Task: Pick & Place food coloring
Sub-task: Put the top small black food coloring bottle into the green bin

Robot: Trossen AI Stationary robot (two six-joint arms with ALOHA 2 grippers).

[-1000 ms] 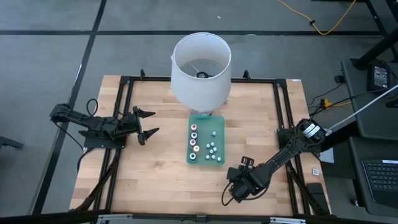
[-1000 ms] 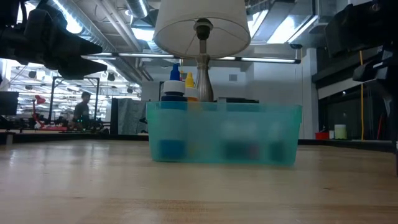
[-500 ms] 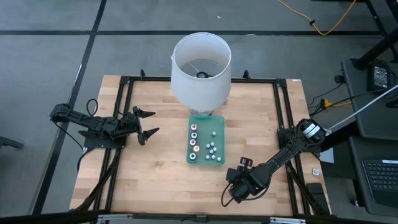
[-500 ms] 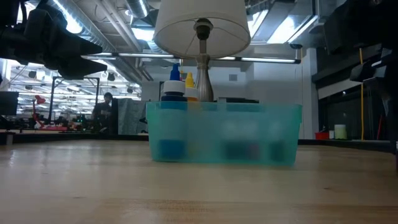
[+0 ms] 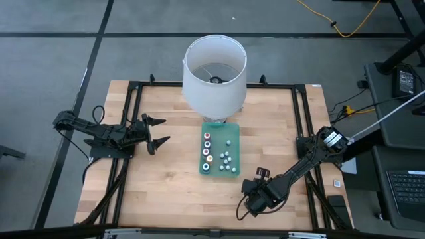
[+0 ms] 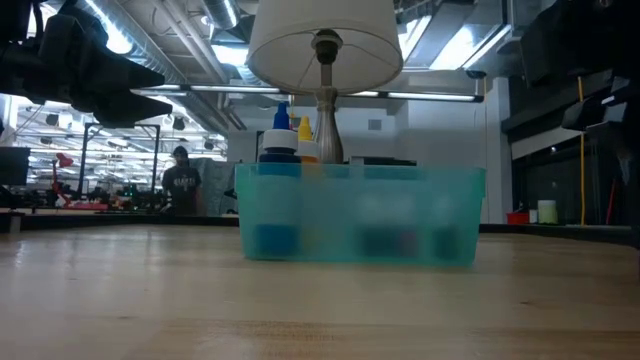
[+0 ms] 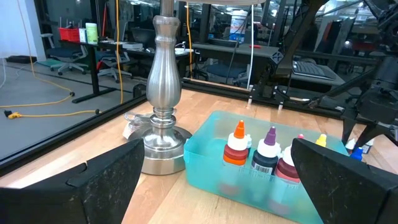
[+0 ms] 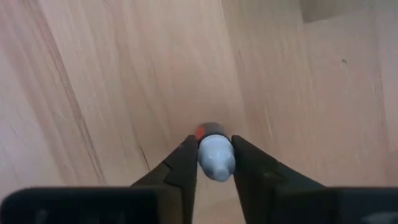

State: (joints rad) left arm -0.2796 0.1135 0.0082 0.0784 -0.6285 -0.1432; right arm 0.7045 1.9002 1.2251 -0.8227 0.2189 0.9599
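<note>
No readable text, label, brand, number or sign was found in any view; markings on the food coloring bottles were too small to be made out.

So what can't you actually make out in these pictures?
- Bottle in the right end effector: its label, hidden by the fingers in the right wrist view.
- Bottles low in the teal bin: blurred by its frosted wall in the low view.
- Bottles behind the left arm's finger in its wrist view.

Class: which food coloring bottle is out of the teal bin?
The pale-capped bottle pinched in the right tool over bare wood; the rest stand in the bin.
</note>
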